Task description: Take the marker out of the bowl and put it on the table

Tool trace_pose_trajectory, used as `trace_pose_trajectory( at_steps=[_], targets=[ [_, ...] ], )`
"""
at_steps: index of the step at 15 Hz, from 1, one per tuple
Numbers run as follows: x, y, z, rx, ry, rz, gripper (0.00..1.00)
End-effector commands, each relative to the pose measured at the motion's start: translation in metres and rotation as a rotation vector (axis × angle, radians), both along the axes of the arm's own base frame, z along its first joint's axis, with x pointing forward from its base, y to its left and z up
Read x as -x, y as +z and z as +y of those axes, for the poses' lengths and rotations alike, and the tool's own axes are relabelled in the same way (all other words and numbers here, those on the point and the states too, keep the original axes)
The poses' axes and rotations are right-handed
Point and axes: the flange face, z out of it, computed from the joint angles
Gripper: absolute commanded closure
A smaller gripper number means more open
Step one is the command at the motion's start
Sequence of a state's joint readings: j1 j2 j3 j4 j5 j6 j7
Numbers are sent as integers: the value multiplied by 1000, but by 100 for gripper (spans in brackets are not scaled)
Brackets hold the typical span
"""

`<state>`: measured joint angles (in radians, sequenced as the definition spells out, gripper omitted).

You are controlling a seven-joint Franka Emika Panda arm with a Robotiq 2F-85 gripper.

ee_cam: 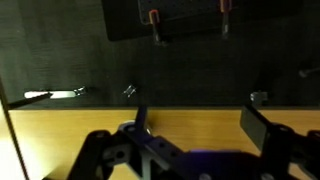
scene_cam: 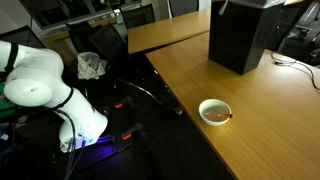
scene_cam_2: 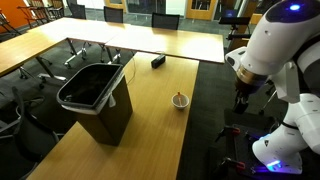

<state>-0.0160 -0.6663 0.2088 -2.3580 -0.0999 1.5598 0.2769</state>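
Observation:
The small white bowl (scene_cam: 215, 111) stands on the light-brown wooden table (scene_cam: 270, 120) near its front edge. The reddish-orange marker (scene_cam: 222, 117) lies in the bowl, leaning on the rim. The bowl also shows in an exterior view (scene_cam_2: 180, 100), where the marker is small but visible. My gripper (scene_cam_2: 241, 100) hangs beside the table, off its edge, well apart from the bowl. In the wrist view the gripper (ee_cam: 200, 132) is open and empty over the table edge (ee_cam: 100, 125). Part of the bowl's rim shows behind a gripper finger in the wrist view; the marker is out of sight there.
A tall black box-shaped bin (scene_cam_2: 95, 95) stands on the table; it also shows in an exterior view (scene_cam: 245, 35). A small black object (scene_cam_2: 158, 61) lies farther along the table. Cables (scene_cam: 292, 62) run beside the bin. Dark floor and robot base (scene_cam: 85, 125) lie beside the table.

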Motion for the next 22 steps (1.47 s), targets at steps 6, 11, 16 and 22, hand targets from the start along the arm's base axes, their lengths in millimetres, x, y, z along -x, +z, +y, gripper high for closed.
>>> trace_pose_trajectory(
  at_steps=[6,11,16,22],
  targets=[
    [-112,-99,-38,-3,401,170,0],
    [-168,-172,-72,111,628,315,0],
    [-178,-212,-90,188,715,421,0],
    [-180,-215,-91,194,718,427,0]
  ],
)
